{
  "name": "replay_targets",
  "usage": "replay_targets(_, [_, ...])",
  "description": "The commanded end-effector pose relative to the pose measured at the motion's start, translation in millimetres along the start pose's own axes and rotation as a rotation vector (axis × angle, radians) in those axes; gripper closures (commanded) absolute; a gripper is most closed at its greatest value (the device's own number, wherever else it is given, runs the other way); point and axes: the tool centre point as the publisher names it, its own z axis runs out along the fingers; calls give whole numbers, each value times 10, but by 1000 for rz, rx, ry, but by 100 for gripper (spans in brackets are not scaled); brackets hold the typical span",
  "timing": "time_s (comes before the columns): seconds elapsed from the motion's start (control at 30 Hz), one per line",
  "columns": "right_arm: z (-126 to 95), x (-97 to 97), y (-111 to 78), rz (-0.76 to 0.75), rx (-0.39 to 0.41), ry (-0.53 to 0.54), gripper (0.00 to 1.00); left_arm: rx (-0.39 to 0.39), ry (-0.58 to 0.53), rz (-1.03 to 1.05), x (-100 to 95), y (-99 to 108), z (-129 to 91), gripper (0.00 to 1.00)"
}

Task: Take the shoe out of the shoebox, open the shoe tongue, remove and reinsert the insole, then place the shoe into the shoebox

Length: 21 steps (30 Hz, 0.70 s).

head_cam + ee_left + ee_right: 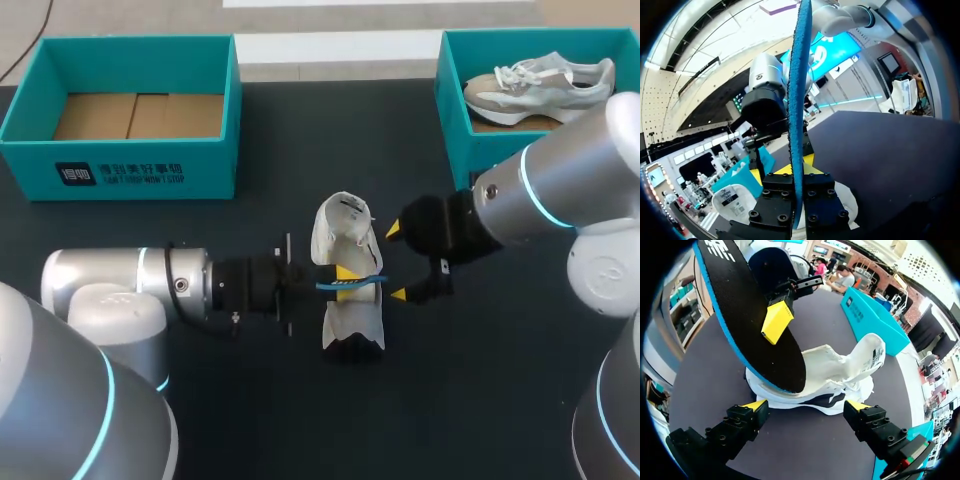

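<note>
White shoe (352,318), black insole (752,320) with blue edge, teal shoebox (120,165), dark table (500,380).

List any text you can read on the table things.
Left shoebox: white-on-black logo and dark lettering on its front wall, too blurred to quote.
Shoe tongue: dark label print, too small to read.
Insole: white mark at its far end, partly cut off.
Nothing reads clearly.

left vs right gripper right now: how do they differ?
Left gripper is shut on the insole, pinching it edge-on; right gripper is open and holds nothing. Left gripper sits over the middle of the shoe; right gripper is beside the shoe, spread wide toward it. Shared: yellow tips, both at the same shoe.
</note>
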Motion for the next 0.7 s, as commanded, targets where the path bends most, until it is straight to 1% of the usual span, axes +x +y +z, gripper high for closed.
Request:
replay_targets(0.03, [6, 12, 5, 1, 1, -3, 0, -13, 1, 0, 7, 36, 10, 100])
replay_targets(0.27, [6, 12, 5, 1, 1, -3, 0, -22, 11, 2, -13, 187, 73, 100])
replay_targets(0.4, [6, 12, 5, 1, 1, -3, 0, 0, 24, 24, -32, 247, 105, 100])
replay_targets(0.53, [6, 12, 5, 1, 1, -3, 0, 1, 34, 34, -41, 343, 160, 100])
replay_targets(0.7, [6, 12, 5, 1, 1, -3, 0, -22, 46, 34, -23, 445, 179, 100])
